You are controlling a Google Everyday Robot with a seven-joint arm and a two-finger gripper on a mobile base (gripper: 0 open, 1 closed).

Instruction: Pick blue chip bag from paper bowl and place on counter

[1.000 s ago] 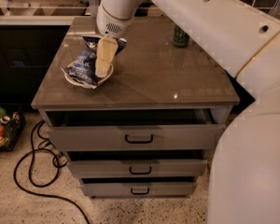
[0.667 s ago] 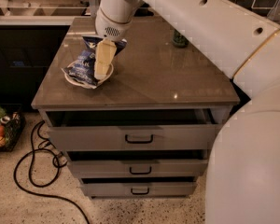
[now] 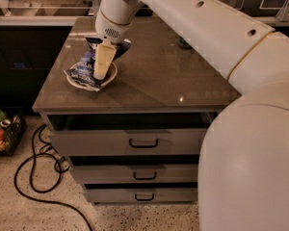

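The blue chip bag (image 3: 81, 71) lies crumpled in the paper bowl (image 3: 92, 85) at the left side of the counter (image 3: 159, 81). Part of the bag reaches up behind the gripper. My gripper (image 3: 100, 74) points down from above and its cream tip rests on the bag inside the bowl. My white arm comes in from the upper right across the counter.
A green can (image 3: 184, 44) stands at the back of the counter, mostly hidden behind my arm. Below the counter is a grey cabinet with three drawers (image 3: 143, 142). A black cable (image 3: 33, 177) lies on the floor to the left. My robot body fills the right foreground.
The gripper has stayed on the bag in the bowl. My arm has shifted slightly and now covers more of the green can.
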